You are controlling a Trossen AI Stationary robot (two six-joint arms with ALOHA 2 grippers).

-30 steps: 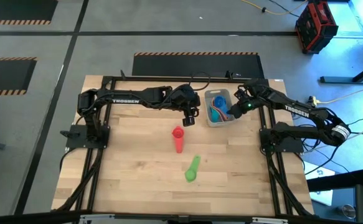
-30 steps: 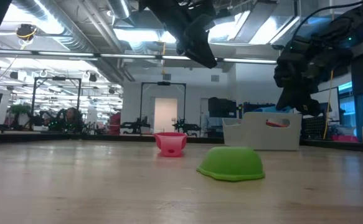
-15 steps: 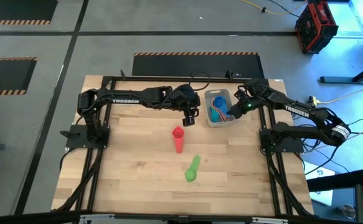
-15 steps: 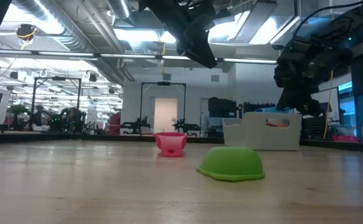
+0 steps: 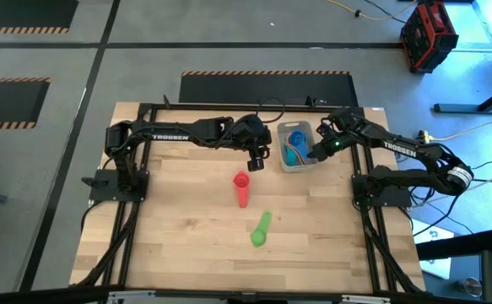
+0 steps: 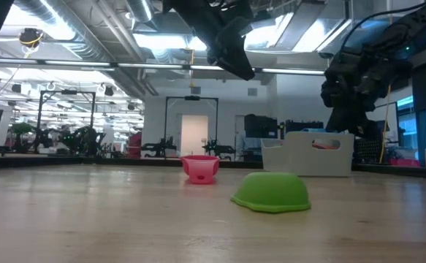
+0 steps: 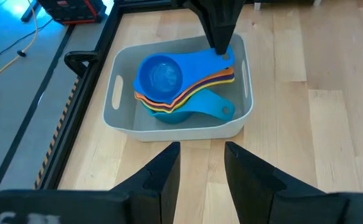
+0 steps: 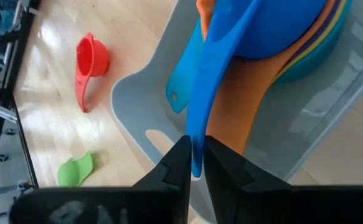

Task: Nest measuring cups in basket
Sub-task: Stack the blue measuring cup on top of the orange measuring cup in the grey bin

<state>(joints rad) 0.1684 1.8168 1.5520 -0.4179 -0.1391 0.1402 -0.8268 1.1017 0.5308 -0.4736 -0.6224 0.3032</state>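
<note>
The basket (image 5: 300, 165) stands at the table's far right and holds a nested stack of measuring cups (image 7: 169, 102): blue (image 7: 161, 74) on top, then orange, purple, yellow and teal. My right gripper (image 5: 316, 154) is at the basket's right side, shut on the blue cup. My left gripper (image 5: 256, 162) hangs open above the table just left of the basket, touching nothing. A red cup (image 5: 242, 187) rests upright on the wood. A green cup (image 5: 261, 230) lies mouth down nearer the near edge. My right gripper pinches the free end of the blue cup's handle (image 8: 198, 134) between its two fingers, coming from above and slanting in from the table's right side. The blue cup's bowl (image 7: 161, 74) sits in the stack inside the basket, with the handle raised off the handles beneath it.
The red cup (image 6: 200, 168) and green cup (image 6: 271, 191) lie on open wood in the table's middle, left of and nearer than the basket (image 6: 311, 153). Black frame rails run along the table's left, right and far sides.
</note>
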